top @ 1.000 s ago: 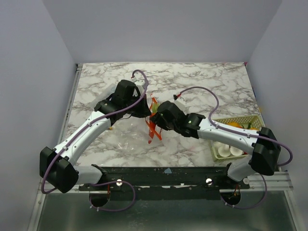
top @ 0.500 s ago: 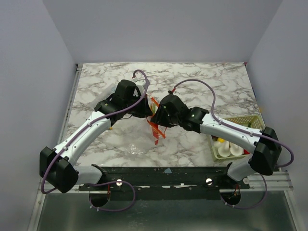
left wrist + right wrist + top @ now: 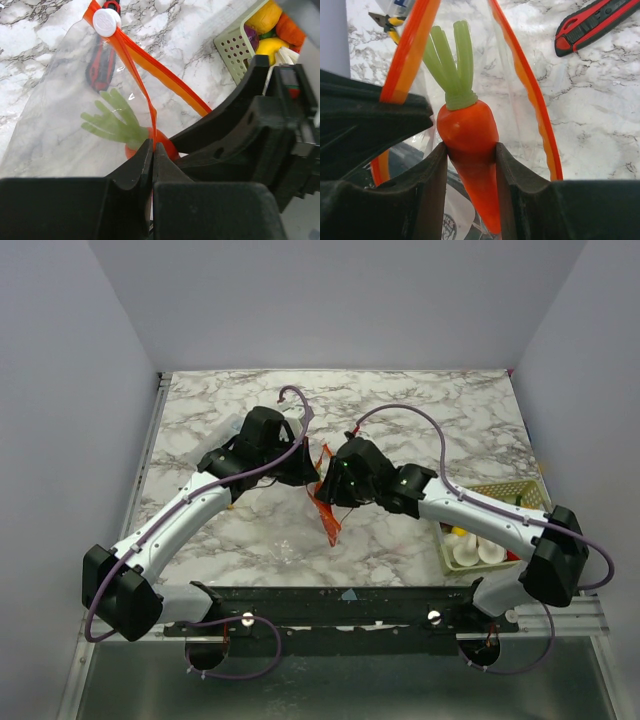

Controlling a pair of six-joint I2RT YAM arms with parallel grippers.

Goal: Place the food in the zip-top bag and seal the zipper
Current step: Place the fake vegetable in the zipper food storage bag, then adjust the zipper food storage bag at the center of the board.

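- Now the left hand (image 3: 152,150) is pinching the zipper (image 3: 165,80), fingers clamped on the strip, holding up the mouth of the bag (image 3: 50,120) over the table (image 3: 420,400).
- Meanwhile the right hand (image 3: 470,155) is gripping a carrot (image 3: 467,125), closed on its body between the zipper's two strips, greens pointing to 12 o'clock.
- Other food (image 3: 272,17) is sitting in the basket (image 3: 235,42), at 3 o'clock from the bag.

Right arm (image 3: 470,510): barely moved, still over the table left of the basket (image 3: 515,490).
Right gripper (image 3: 470,165): held the carrot (image 3: 468,132) at about the same spot, at the bag (image 3: 60,115) mouth.
Zipper (image 3: 327,518): hanging loop shifted slightly toward the right edge.
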